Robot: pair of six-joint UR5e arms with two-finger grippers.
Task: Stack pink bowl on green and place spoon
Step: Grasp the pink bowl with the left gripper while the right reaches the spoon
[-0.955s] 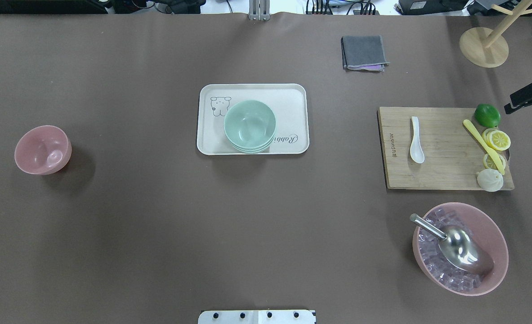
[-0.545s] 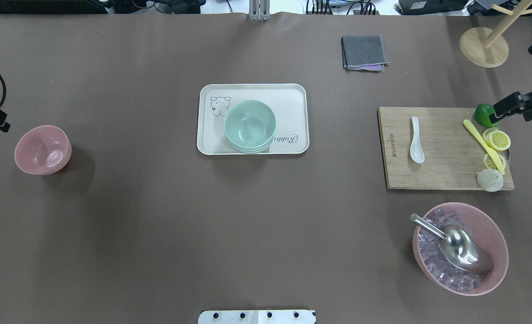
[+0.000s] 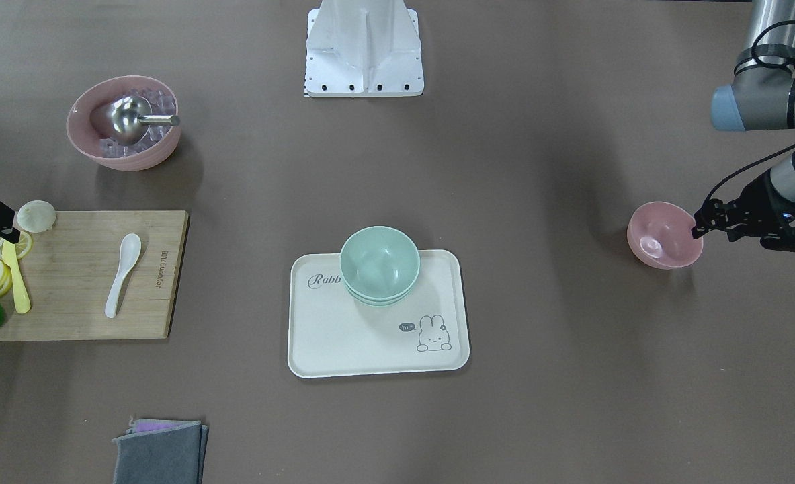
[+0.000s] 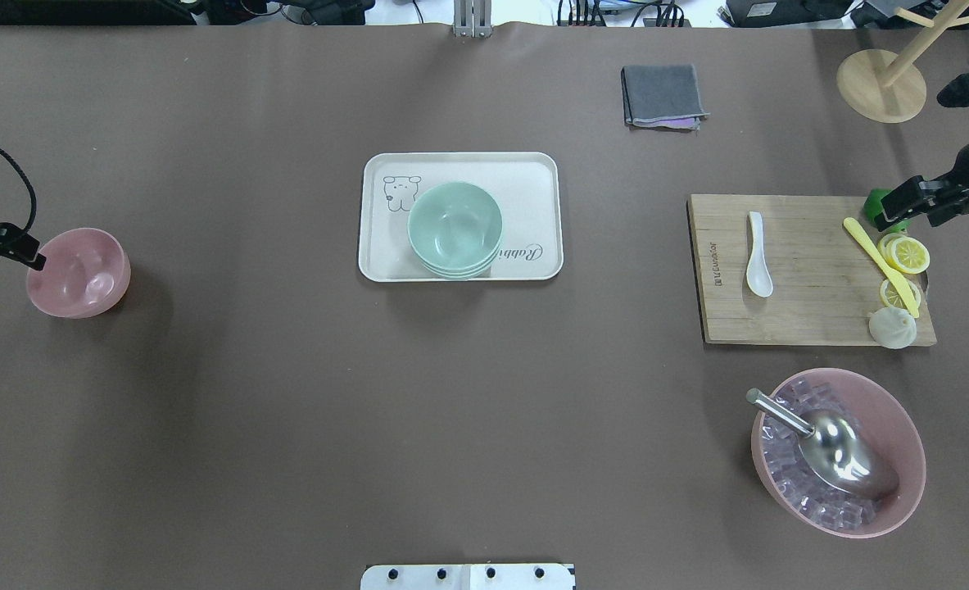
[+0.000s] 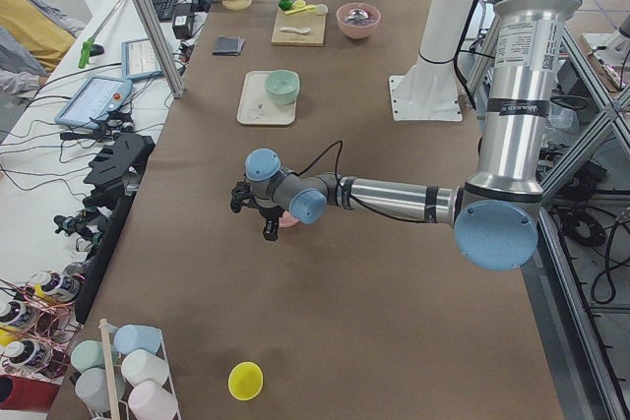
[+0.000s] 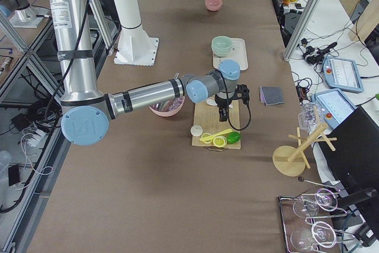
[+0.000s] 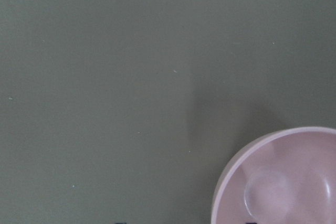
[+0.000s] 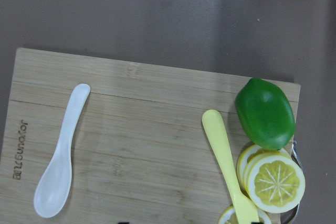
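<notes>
I am seeing the left gripper hovering at the outer rim of the pink bowl, its jaws standing apart and holding nothing. The bowl is sitting upright on the table, well apart from the tray, where the green bowls are resting in a stack. The right gripper is hanging over the far corner of the cutting board, near the lime, its jaws also apart and empty. The white spoon is lying on the board, its scoop end pointing toward the robot.
</notes>
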